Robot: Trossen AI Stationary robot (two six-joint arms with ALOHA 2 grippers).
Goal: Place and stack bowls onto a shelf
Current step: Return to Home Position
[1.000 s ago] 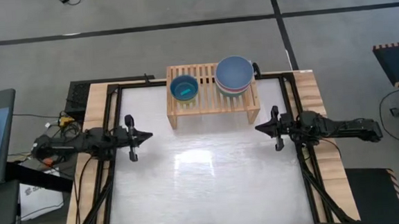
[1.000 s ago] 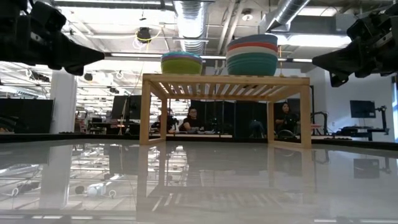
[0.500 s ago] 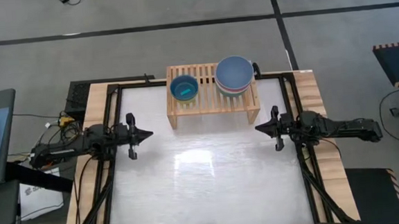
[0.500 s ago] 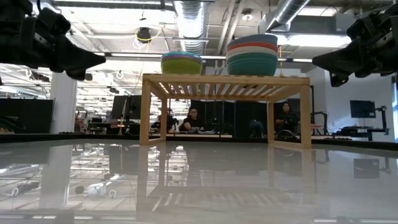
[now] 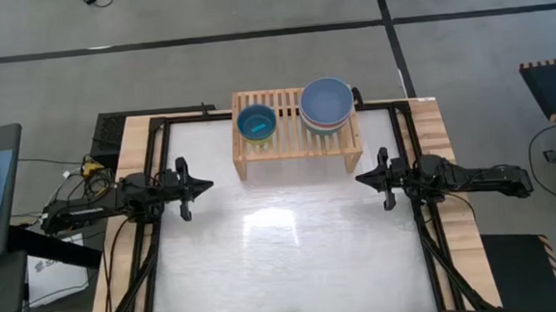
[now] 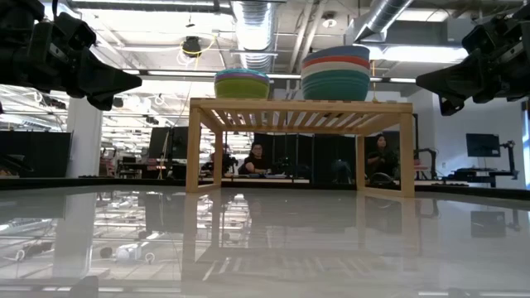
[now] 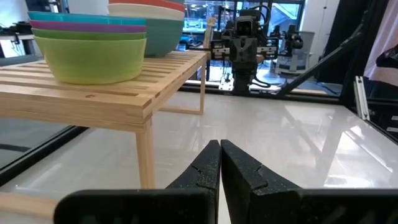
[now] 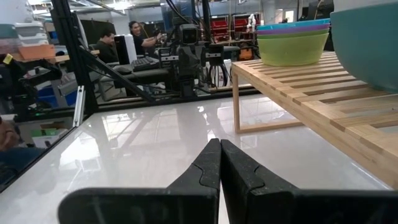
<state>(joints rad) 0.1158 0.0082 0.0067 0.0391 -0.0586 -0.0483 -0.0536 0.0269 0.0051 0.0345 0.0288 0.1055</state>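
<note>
I can make out no lettering, label, brand or number anywhere on my bowls (image 5: 328, 100), shelf (image 5: 293, 138) or table (image 5: 284, 257).

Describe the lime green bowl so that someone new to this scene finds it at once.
Start at the wooden shelf at the back of the table. Of the two bowl stacks on it, take the shorter stack, left of the taller stack seen from above. The lime green bowl is its bottom bowl, on the slats under a magenta bowl and a cyan bowl.

Overhead straight down, table-level view facing shelf (image 6: 301, 106), 2 wrist views share shelf
</note>
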